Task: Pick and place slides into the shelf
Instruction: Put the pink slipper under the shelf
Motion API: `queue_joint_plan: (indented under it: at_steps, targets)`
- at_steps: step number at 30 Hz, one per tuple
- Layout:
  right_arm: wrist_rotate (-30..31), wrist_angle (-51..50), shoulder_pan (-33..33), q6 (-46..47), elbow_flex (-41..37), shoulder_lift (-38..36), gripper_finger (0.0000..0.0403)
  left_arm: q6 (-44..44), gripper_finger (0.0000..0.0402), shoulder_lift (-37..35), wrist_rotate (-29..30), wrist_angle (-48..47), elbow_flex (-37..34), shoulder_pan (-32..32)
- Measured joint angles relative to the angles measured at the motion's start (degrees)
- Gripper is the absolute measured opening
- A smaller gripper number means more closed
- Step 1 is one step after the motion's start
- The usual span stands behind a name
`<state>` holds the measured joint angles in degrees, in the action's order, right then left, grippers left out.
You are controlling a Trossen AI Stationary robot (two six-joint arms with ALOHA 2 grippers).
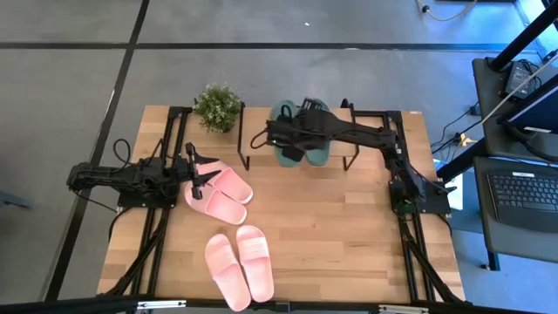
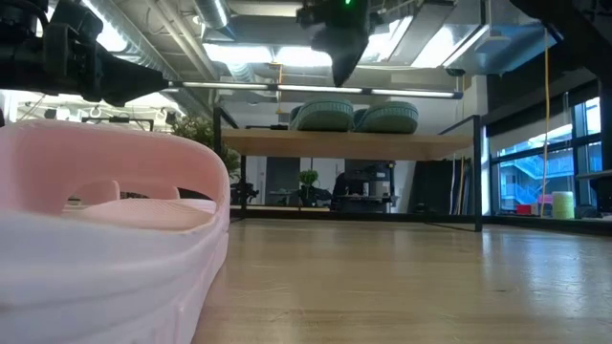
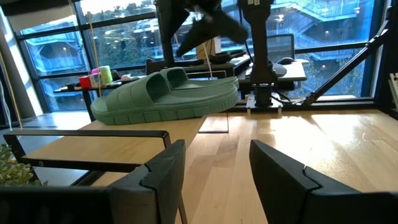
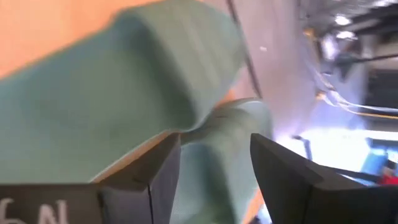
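Note:
Two dark green slides lie side by side, soles down, on the shelf's wooden top board at the table's far middle. My right gripper hangs open just above them, slanting down; its wrist view shows both green slides beyond its spread fingers, with nothing between them. One pink pair lies at the table's left, another pink pair near the front edge. My left gripper rests open and level above the left pink pair, facing the shelf.
A small potted plant stands at the shelf's left end, near the table's far edge. The shelf's thin black legs stand on the table. Bare wood stretches across the table's middle and right.

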<state>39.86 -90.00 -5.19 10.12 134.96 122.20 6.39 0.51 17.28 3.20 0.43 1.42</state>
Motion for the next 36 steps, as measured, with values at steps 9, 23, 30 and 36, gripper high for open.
queue_joint_plan:
  at_steps: [9, 23, 30, 36]
  targets:
    - [-1.3, 0.0, 10.9, 3.3, -1.0, -8.4, 0.0195, -1.8, 0.0173, 0.0, -0.2, 0.0, 0.0, 0.0]
    - [1.7, 5.2, 31.4, 18.5, -31.4, -17.8, 0.0195, -4.5, 0.0173, 0.0, -0.5, -0.1, 0.0, 0.0]
    - [-2.8, 37.9, 39.8, 14.3, -52.9, -22.3, 0.0195, -4.5, 0.0173, 0.0, -0.5, -0.1, 0.0, 0.0]
    - [-12.0, 66.0, 41.6, 0.9, -62.4, -22.3, 0.0195, -4.5, 0.0173, 0.0, -0.5, -0.1, 0.0, 0.0]
